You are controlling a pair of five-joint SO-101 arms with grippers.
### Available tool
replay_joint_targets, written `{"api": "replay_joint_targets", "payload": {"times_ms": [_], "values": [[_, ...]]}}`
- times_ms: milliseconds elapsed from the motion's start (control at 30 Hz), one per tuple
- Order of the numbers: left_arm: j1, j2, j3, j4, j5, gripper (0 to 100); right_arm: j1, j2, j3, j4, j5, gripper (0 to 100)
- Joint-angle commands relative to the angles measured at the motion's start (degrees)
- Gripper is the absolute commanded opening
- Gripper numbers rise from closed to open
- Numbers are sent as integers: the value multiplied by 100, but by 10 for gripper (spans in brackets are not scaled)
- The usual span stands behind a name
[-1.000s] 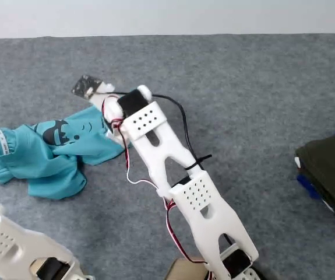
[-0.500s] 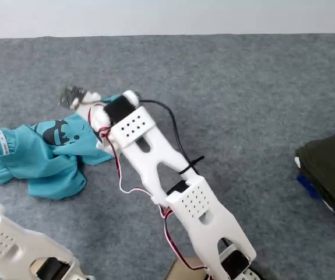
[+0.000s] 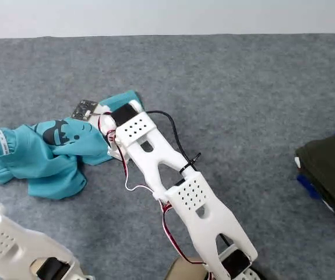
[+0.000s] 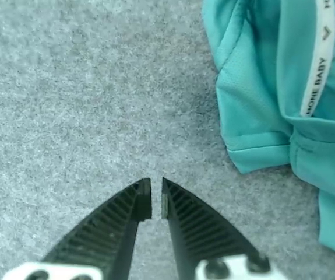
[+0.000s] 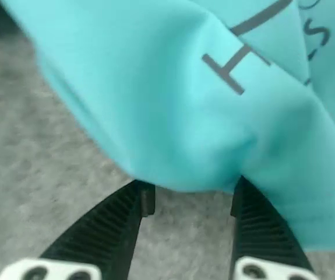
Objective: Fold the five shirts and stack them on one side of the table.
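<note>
Risk of bunching: right tool [image 5: 193,201], spread at a fold of the crumpled teal cotton shirt [image 3: 45,151] on the grey felt surface [image 3: 260,93], may pinch several layers; left tool [image 4: 157,198] sits pressed together nearby.

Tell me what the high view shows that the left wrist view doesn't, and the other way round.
The high view adds the right arm stretched over the edge of the teal shirt, the cartoon face printed on the shirt, and a dark folded pile at the right edge. The left wrist view adds the left gripper, shut on nothing, above the bare grey table beside the shirt's hem. Both show the teal shirt, crumpled and not yet folded, its white printed strip, and the grey table.
</note>
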Motion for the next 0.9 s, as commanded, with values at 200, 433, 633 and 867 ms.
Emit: {"api": "replay_joint_targets", "payload": {"times_ms": [200,433,633,867], "values": [[53,-343,-31,-88,44,40,198,567,-1037,-927,70,121],[53,-387,-31,-79,44,40,268,462,-1776,-330,70,9],[88,-457,-127,132,35,40,321,84,-2743,1130,70,10],[563,-1345,-127,703,18,40,637,-954,-2171,1174,62,10]]}}
